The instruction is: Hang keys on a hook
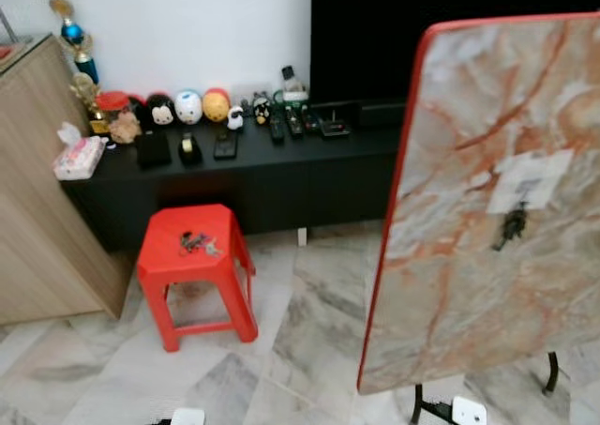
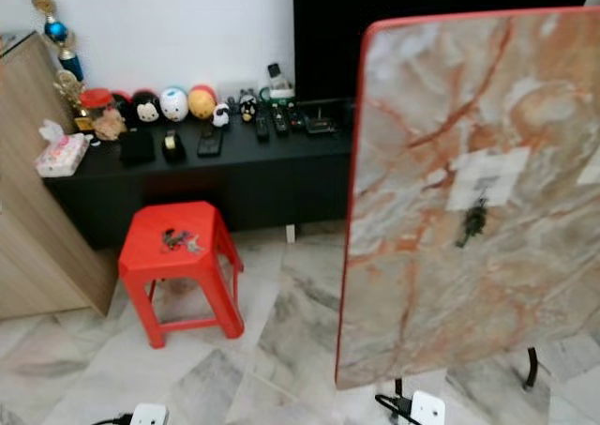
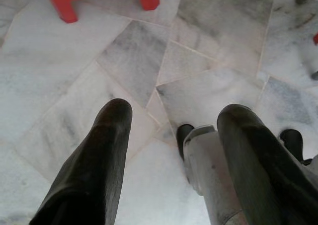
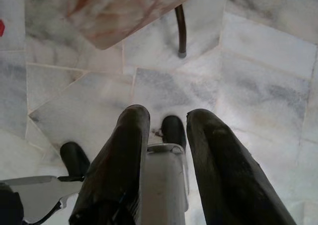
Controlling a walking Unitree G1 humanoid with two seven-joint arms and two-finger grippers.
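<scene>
Standing back from the work, with both arms hanging idle and pointed at the marble-tile floor [image 3: 59, 76]. Left claw [image 3: 171, 118]: fingers apart, nothing between them, a red stool leg at the far edge of its wrist view. Right claw [image 4: 166, 120]: fingers likewise apart and empty, aimed at the floor beside a black table leg [image 4: 181, 29].

Keys [image 1: 197, 244]: a small dark bunch lying flat on the seat of the red plastic stool [image 1: 178, 265], about mid-seat, far-left of centre in the head views. The stool stands on the floor just in front of the black TV console [image 1: 309, 158] (remotes, round toy figures and a tissue pack [image 1: 79, 156] along its top).

Hook [image 1: 514, 226]: a small dark fitting below a white patch on the upended marble-pattern table [image 1: 450, 284], which stands on edge at right, nearer than the stool.

Key relation: keys lie ahead and to the left, lower than the hook and well apart from both claws; hook lies to the right. The left arm is on the keys' side, so it looks the likelier one for the pick-up (judgement only). The bunch is too small and blurred to give a long axis. Task not begun: an approach toward the stool seems needed before any reach.
</scene>
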